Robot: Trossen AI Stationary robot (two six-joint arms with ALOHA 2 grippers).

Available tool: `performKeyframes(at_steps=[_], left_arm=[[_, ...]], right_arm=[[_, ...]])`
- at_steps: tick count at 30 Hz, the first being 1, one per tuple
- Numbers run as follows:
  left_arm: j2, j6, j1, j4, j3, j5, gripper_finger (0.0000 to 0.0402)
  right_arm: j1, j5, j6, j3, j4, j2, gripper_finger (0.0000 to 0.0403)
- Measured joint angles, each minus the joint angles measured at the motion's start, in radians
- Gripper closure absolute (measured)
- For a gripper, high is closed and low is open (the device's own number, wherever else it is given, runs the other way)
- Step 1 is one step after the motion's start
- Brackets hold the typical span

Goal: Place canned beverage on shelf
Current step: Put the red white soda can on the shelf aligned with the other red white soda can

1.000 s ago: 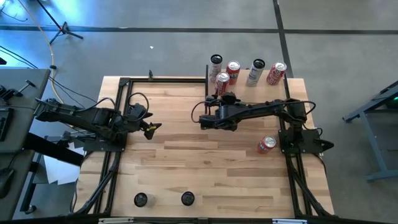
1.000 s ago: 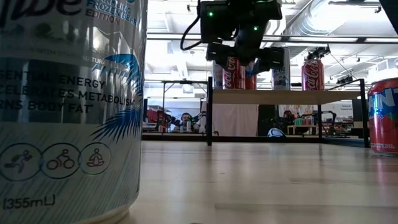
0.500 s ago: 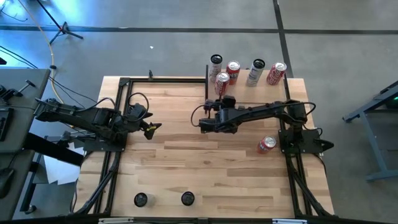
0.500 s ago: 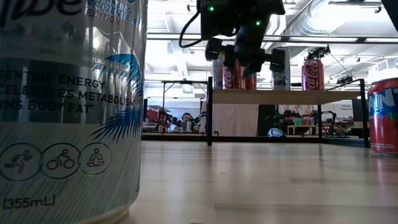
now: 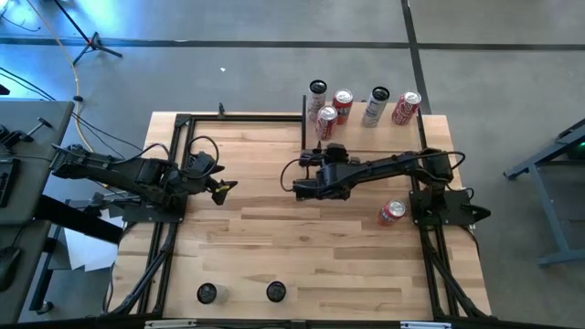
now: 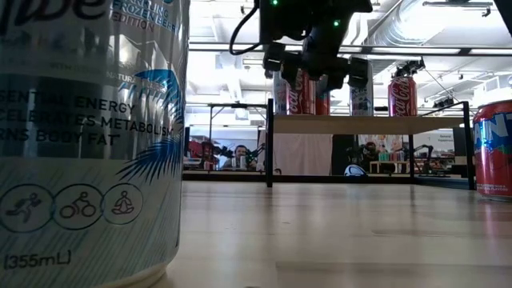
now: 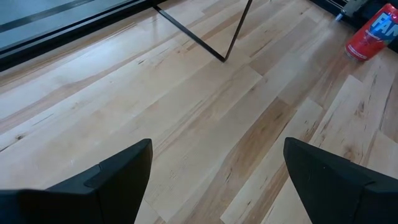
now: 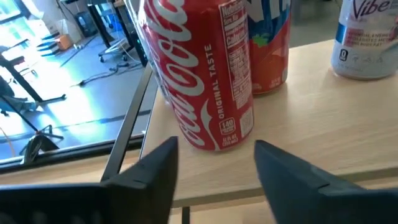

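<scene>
With the red cylindrical cola can standing upright on the small pale wood shelf, far right on the desk, my right gripper hangs just near of it, fingers half open, holding nothing. The can is glossy metal and sits beside the shelf's thin black upright, other cans behind it. My left gripper waits spread, left side.

In the low view the right arm hides part of the cans standing on the shelf, and a big white can is cut off by the picture's edge.
</scene>
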Motion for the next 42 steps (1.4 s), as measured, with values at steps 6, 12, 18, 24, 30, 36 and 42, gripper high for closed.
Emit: performKeyframes(at_steps=[6,12,18,24,30,36,42], left_arm=[[0.000,0.000,0.000,0.000,0.000,0.000,0.0064],[0.000,0.000,0.000,0.000,0.000,0.000,0.0064],[0.000,0.000,0.000,0.000,0.000,0.000,0.0064],[0.000,0.000,0.000,0.000,0.000,0.000,0.0064],[0.000,0.000,0.000,0.000,0.000,0.000,0.0064],[0.000,0.000,0.000,0.000,0.000,0.000,0.0064],[0.000,0.000,0.000,0.000,0.000,0.000,0.0064]], right_arm=[[-0.015,0.008,-0.040,0.000,0.000,0.000,0.0107],[-0.023,0.092,-0.051,0.000,-0.007,0.000,0.0047],[-0.045,0.144,-0.052,0.000,-0.008,0.000,0.0024],[-0.075,0.162,-0.052,0.000,-0.008,0.000,0.0013],[-0.103,0.166,-0.052,0.000,0.008,0.000,0.0013],[-0.122,0.166,-0.052,0.000,0.011,-0.001,0.0013],[-0.121,0.166,-0.052,0.000,0.012,0.000,0.0013]])
